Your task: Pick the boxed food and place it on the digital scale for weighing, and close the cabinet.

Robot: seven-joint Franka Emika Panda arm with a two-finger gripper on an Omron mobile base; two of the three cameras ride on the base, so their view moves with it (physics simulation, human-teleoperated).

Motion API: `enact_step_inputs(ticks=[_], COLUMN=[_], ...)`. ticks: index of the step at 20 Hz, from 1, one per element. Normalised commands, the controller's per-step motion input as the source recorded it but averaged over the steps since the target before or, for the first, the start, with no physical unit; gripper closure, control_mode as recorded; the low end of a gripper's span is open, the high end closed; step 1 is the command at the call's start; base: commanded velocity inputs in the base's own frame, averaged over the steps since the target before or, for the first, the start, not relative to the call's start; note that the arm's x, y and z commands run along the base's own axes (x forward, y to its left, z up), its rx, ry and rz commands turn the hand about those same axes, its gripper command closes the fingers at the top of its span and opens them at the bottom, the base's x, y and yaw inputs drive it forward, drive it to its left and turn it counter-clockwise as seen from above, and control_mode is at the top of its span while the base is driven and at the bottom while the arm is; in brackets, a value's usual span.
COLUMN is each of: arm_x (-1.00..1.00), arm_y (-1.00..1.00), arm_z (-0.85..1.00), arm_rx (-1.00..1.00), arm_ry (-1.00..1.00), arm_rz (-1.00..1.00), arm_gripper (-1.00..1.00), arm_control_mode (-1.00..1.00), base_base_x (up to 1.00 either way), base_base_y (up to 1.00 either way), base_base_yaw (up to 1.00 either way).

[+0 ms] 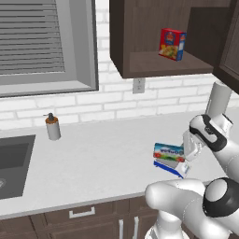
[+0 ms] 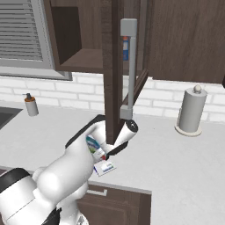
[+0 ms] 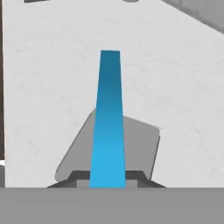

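The gripper (image 3: pixel 107 178) was pinching the boxed food (image 3: pixel 108 118), whose blue edge ran up the middle of the hand view from between the two dark tips. Directly beneath it lay the grey top plate of the digital scale (image 3: pixel 140 146), so the box hung just above the scale, not yet touching it as far as the base views allowed a judgement. In the left base view the box (image 1: pixel 168 151) sat over the scale's blue and white front (image 1: pixel 172 168), near the front edge of the counter (image 1: pixel 93 158).

The step in hand appeared to be the placing: the carry looked finished and the release not yet made. The next move probably called for a short descent until the box rested flat on the plate, then a parting of the fingers and a clean lift away (the box looked longer than the plate, so centring mattered).

Behind the scale, above the counter, the cabinet (image 1: pixel 140 65) stood open with a red box (image 1: pixel 172 44) on its shelf. Its door (image 2: pixel 113 70), with the long handle (image 2: pixel 131 66), jutted out over the scale, awaiting closure afterwards.
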Motion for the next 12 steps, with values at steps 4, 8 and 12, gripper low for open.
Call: enact_step_inputs(ticks=[4,8,12], arm_x=[0.16,0.04,0.00], arm_y=[0.03,0.02,0.11], arm_z=[-0.22,-0.06,0.00], arm_rx=[-0.01,0.00,0.00], arm_ry=[-0.14,-0.13,-0.09], arm_rz=[0.00,0.00,0.00], arm_gripper=[-1.00,-1.00,-1.00], arm_control_mode=[-1.00,-1.00,-1.00], base_base_x=[0.00,0.00,0.00], base_base_y=[0.00,0.00,0.00], base_base_yaw=[0.00,0.00,0.00])
